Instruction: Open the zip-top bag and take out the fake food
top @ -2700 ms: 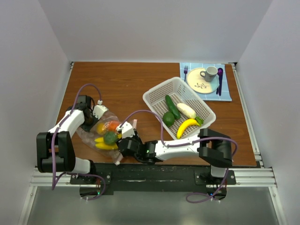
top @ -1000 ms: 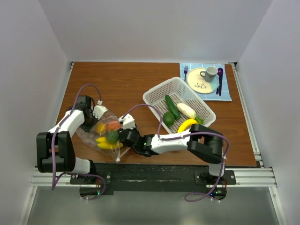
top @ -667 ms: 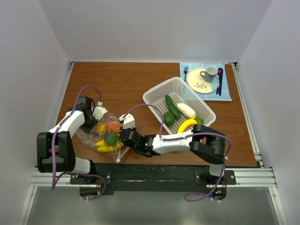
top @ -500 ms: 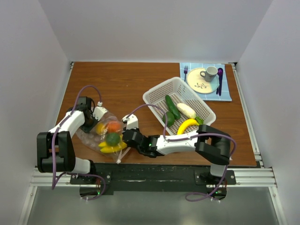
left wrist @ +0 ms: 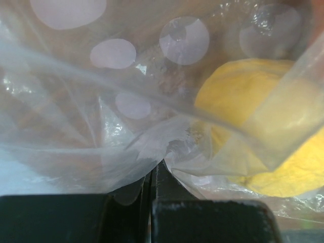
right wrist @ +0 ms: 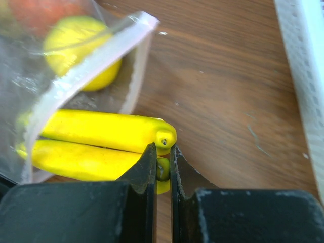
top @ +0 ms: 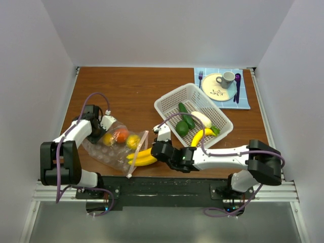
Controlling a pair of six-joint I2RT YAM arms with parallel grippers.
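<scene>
The zip-top bag (top: 104, 152) lies on the wooden table (top: 126, 91) in the lower left of the top view, and its pinkish zip strip (right wrist: 86, 71) gapes open toward the right. A bunch of yellow bananas (top: 142, 157) pokes halfway out of that mouth. An orange-red piece (top: 120, 134) and a round yellow piece (top: 132, 141) of the fake food sit deeper inside.

The right arm lies low and long across the near edge, from its elbow at the lower right over to the bananas. Up close, the right gripper (right wrist: 163, 157) has its jaws nearly together, pinching the bunch's green stem tip (right wrist: 162, 169).

The left arm is folded, its forearm angled up to the bag's upper-left corner. There the left gripper (top: 98, 132) has its fingers pressed together on a fold of plastic. From its own camera the film is so near and blurred that little reads beyond a yellow lump (left wrist: 258, 121). From above, both sets of fingertips are hidden under the wrists.

Right of centre stands the white basket (top: 167, 101) with a cucumber (top: 186, 114), a lime (top: 181, 127), a white piece (top: 201, 119) and another banana (top: 202, 135). A plate (top: 215, 92) and mug (top: 226, 78) sit at the upper right.
</scene>
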